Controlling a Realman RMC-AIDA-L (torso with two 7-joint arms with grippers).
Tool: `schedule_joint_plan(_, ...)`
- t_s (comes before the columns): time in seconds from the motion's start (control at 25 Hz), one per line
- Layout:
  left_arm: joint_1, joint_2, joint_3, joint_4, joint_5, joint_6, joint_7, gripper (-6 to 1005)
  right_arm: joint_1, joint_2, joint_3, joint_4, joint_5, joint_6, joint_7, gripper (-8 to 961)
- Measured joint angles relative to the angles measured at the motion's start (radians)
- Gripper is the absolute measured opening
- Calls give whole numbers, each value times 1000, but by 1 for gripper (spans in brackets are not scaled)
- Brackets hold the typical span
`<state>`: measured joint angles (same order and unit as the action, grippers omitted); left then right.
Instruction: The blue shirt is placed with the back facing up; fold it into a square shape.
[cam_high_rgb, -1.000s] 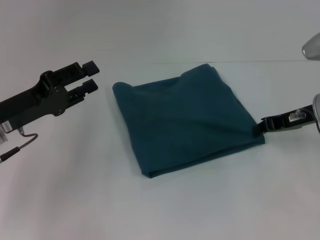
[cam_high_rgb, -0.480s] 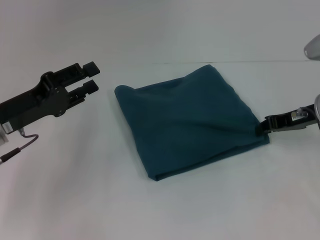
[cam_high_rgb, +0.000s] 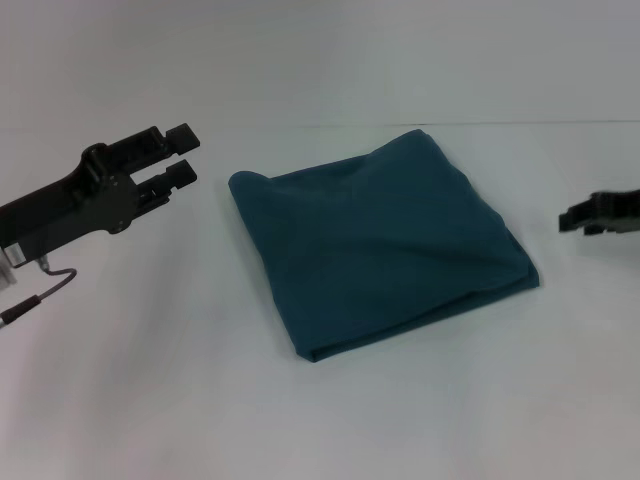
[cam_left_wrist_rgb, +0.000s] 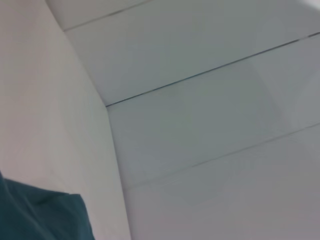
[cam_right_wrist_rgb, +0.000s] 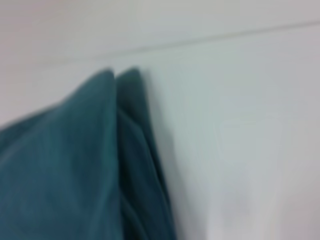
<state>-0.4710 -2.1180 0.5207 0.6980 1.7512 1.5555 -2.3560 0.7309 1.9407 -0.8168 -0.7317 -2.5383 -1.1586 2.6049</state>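
Now the blue shirt (cam_high_rgb: 380, 245) lies folded on a white table (cam_high_rgb: 300, 420).

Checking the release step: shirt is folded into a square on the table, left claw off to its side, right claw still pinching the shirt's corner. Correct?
Not quite. The right claw is not pinching the corner; the head view shows it clear of the shirt, with bare table between them. The rest holds: the shirt lies folded in a rough square, and the left claw sits off to its side, apart from the cloth.
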Motion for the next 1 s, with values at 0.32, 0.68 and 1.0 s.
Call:
schedule_joint_plan(0.32, 16, -13, 93, 64, 75, 81, -81, 598, -70, -82, 313, -6, 309, -406, -201, 471)
schedule_joint_plan(0.68, 49, -45, 213, 62, 156, 46, -151, 598, -277, -79, 405, 5, 532, -524, -343, 797)
schedule_joint_plan(1.0, 53, -56, 290, 17, 157, -54, -222, 597, -327, -98, 502, 6, 550, -517, -350, 878)
